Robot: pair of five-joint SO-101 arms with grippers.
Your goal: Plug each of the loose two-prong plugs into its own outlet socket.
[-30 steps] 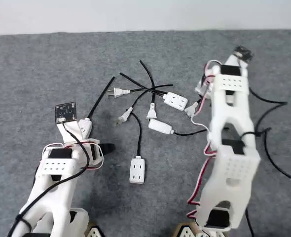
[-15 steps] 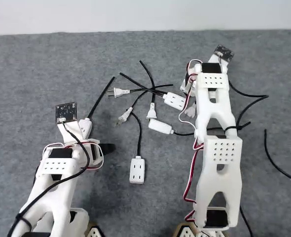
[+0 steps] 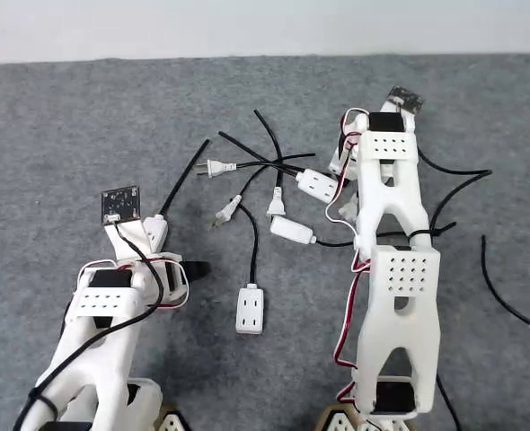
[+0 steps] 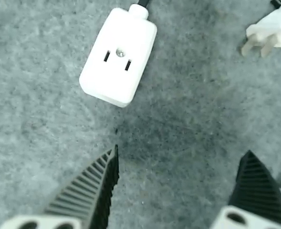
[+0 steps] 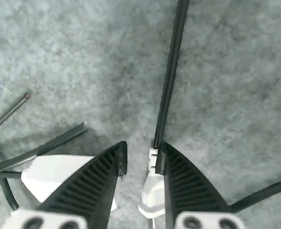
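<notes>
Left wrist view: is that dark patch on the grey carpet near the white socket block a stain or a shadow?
Left wrist view: soft-edged, between the white rectangular plastic outlet block and the left end effector, so likely a shadow on the grey carpet; high view: even light, no glare.

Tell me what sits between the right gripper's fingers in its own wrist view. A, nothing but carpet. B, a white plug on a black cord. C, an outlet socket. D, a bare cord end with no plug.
B: in the right wrist view a white plug with a black cord running from it lies in the narrow gap of the right gripper.
</notes>
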